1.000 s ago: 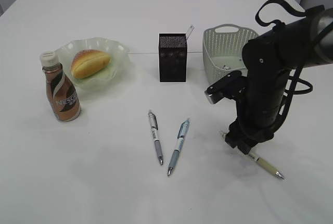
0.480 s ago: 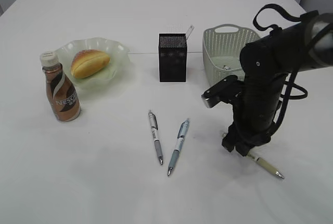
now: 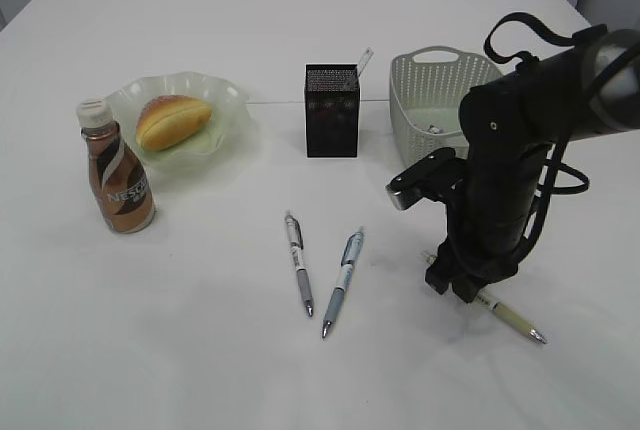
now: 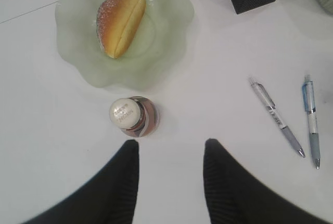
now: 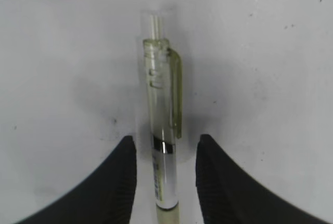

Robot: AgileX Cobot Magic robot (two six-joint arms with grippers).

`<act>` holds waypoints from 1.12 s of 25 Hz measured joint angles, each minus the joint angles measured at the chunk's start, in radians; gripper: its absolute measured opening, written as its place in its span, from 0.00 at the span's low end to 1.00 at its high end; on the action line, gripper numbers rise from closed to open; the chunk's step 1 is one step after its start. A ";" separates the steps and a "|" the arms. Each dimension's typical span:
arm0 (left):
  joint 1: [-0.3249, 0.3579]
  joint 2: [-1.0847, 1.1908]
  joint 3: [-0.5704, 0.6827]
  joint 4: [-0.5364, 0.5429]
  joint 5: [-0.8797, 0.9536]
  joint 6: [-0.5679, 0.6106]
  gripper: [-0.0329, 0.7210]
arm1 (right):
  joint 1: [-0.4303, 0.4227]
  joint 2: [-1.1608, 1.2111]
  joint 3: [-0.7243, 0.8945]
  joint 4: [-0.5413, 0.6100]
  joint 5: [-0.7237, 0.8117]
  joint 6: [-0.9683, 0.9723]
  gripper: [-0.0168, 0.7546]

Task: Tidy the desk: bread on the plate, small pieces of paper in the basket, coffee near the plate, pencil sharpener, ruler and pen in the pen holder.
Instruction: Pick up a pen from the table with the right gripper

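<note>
On the near right of the desk (image 3: 200,370), the right pincer (image 5: 165,153) stood bent steeply down, its jaws straddling a pale green pen (image 5: 162,130) without visibly clenching. Two grey pens (image 3: 300,263) lay left, unobstructed. Farther back stood the pen holder (image 3: 331,110) and basket (image 3: 420,85).

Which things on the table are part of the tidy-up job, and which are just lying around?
Part of the job:
bread on the plate
coffee
pen holder with the ruler poking out
basket
green pen between the right jaws
two grey pens

Just lying around:
nothing that I can see
</note>
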 joint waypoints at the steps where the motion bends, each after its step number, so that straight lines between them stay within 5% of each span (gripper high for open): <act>1: 0.000 0.000 0.000 0.000 0.000 0.000 0.44 | 0.000 0.000 0.000 0.002 0.000 0.000 0.42; 23: 0.000 0.000 0.000 0.000 0.002 0.000 0.42 | 0.000 0.026 -0.010 0.015 0.009 -0.003 0.42; 28: 0.000 0.000 0.000 0.002 0.002 0.000 0.41 | 0.000 0.028 -0.010 0.024 0.013 -0.003 0.31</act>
